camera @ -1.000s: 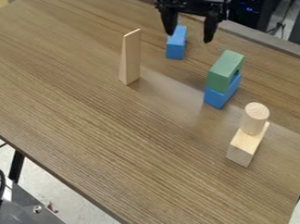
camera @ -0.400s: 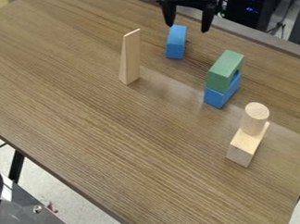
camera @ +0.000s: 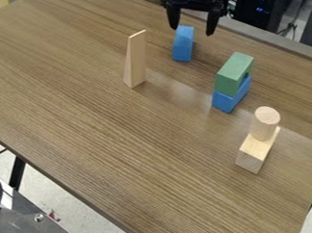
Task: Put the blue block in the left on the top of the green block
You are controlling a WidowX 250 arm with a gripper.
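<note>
Wood grain runs in fine brown streaks along the bench [camera: 108,154], its surface smooth enough to carry a soft sheen near the middle. Pale, speckled floor [camera: 65,201] shows beyond its near edge, with a dark table leg [camera: 17,172] and, at the lower left corner, a flat metal plate [camera: 34,231] bearing a round bolt [camera: 38,217]. Behind the far side stands a dark piece of equipment [camera: 255,11] dotted with small blue lights [camera: 262,9].

At the top of the view hangs the black hand [camera: 192,30], its two tapering fingers spread wide with a broad gap between them. Near its fingertips is the task's blue block [camera: 182,46], an oblong, flat-sided piece resting on the far part of the bench, apart from the others; whether a fingertip touches it, I cannot tell.

Well to the right of it in the view, and nearer, the green block [camera: 234,73] — long, matt and square-edged — lies on top of a second blue block [camera: 230,99], a small dark gap between them at one side. A tall, slim wedge of pale bare wood [camera: 135,61] stands upright to the left. Nearest is a plain wooden block [camera: 253,153] with an upright wooden cylinder [camera: 265,122] on it, growth rings marking its round top.
</note>
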